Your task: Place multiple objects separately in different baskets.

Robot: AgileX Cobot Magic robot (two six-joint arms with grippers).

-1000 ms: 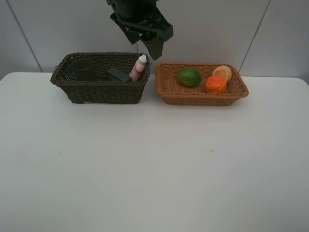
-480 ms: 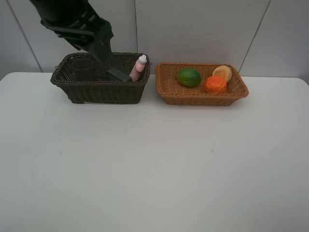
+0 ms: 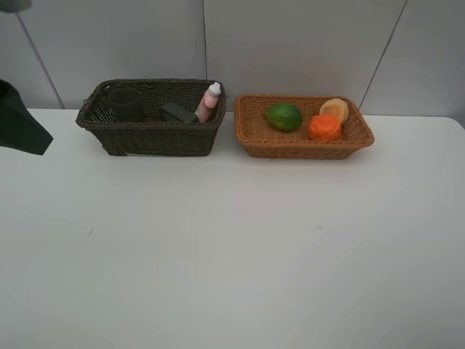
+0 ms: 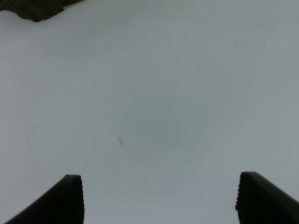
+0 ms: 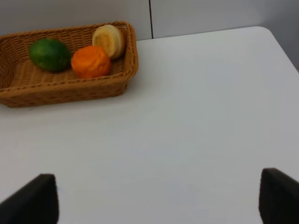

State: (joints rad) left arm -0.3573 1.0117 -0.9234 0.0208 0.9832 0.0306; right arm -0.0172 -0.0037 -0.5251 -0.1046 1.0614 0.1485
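The dark brown basket [image 3: 149, 137] at the back left holds a dusky cup [image 3: 125, 104], a dark box-like block [image 3: 178, 113] and a pink bottle with a white cap [image 3: 209, 102]. Beside it, the tan basket [image 3: 301, 148] holds a green fruit [image 3: 284, 116], an orange [image 3: 325, 127] and a pale, round bread-like piece [image 3: 335, 109]. My left gripper [image 4: 159, 186] hangs open and empty over bare table. My right gripper [image 5: 159, 191] is also open and empty, some way in front of the tan basket [image 5: 65, 91] with its green fruit [image 5: 49, 54] and orange [image 5: 90, 61].
A dark part of my left arm [image 3: 18, 127] shows at the left edge of the high view. The white table [image 3: 232, 247] runs wide in front of both baskets. A grey panelled wall stands behind them. A corner of the dark basket [image 4: 37, 9] shows in the left wrist view.
My left arm has swung from above the gap between the baskets, across the dark basket, out to the left edge of the view. The objects in both baskets have stayed put.
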